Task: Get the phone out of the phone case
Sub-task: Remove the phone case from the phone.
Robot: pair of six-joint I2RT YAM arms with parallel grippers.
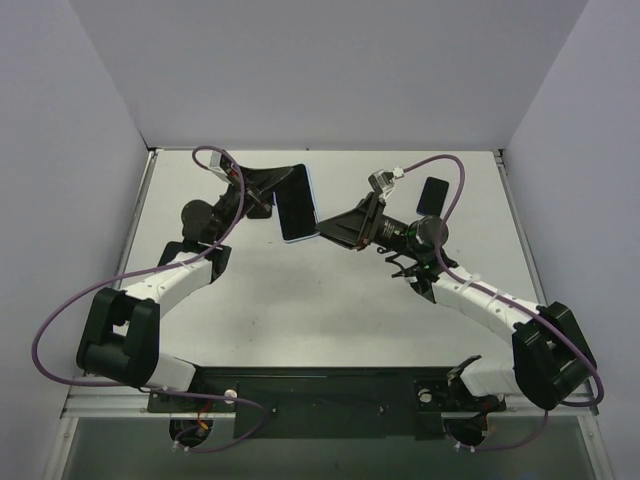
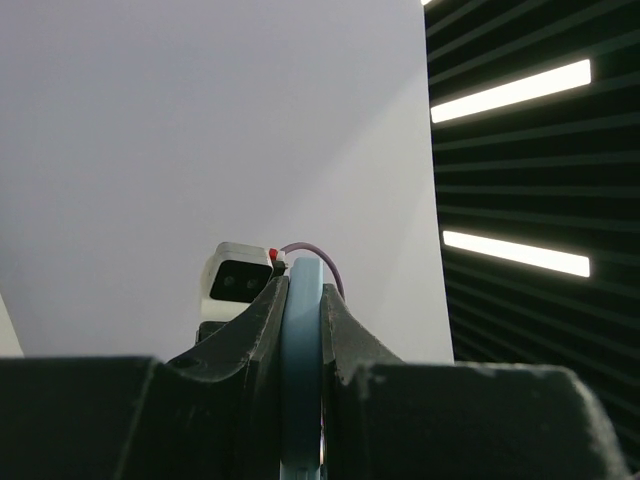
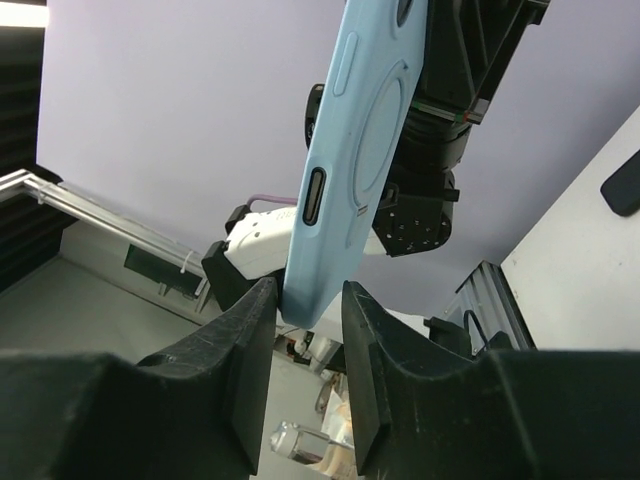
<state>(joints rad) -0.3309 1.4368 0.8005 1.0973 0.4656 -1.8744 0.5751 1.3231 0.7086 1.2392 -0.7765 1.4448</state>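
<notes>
The phone (image 1: 297, 210) sits in a light blue case (image 1: 312, 195), held up above the table with its black screen facing the top camera. My left gripper (image 1: 270, 192) is shut on the case's edge; in the left wrist view the blue case (image 2: 301, 340) is pinched between both fingers. My right gripper (image 1: 333, 229) is open at the phone's near right corner. In the right wrist view the back of the case (image 3: 352, 150) hangs between the spread fingers (image 3: 250, 340): the left finger is at the corner, and a gap shows on the right side.
A small flat black object (image 1: 434, 194) lies on the white table (image 1: 330, 300) at the back right. The right arm's wrist camera (image 2: 238, 276) shows just beyond the case in the left wrist view. White walls enclose the table on three sides.
</notes>
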